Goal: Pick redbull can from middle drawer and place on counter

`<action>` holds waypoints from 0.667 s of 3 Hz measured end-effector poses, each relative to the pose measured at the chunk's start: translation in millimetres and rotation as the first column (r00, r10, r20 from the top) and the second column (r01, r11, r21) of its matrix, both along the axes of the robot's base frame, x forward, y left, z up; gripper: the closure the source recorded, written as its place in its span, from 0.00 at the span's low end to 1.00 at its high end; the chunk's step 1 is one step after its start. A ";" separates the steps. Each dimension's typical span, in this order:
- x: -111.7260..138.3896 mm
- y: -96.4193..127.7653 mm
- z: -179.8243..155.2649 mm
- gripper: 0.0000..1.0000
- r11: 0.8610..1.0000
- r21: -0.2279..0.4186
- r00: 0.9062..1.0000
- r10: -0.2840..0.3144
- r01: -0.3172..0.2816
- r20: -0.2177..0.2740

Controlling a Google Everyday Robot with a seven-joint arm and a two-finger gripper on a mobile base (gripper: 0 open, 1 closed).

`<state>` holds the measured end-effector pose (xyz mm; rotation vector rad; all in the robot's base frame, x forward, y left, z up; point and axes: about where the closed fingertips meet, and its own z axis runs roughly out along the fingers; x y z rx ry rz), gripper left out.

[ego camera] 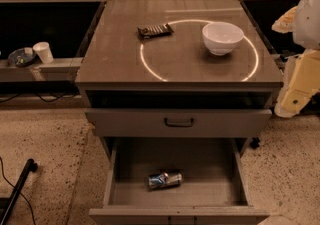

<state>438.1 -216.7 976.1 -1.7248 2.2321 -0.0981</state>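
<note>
Lying sideways on middle drawer (200, 161) floor, redbull can (164, 179) looks light, thin-walled, slick, prone to rolling; grab across mid-body; gripper (295, 86) sits beside counter (120, 64) at view's right edge, open or closed can't tell

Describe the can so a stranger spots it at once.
Find the grey counter with a white circle on it; the gripper is at the right edge beside it. Look down to the open drawer under the one with a handle. The can lies on its side on that drawer's floor, alone there, shiny silver and blue, unlike the dark wrapper and white bowl above.
</note>
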 end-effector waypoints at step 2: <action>4.8 0.1 -7.3 0.00 1.000 -0.008 1.000 -0.003 0.003 -0.005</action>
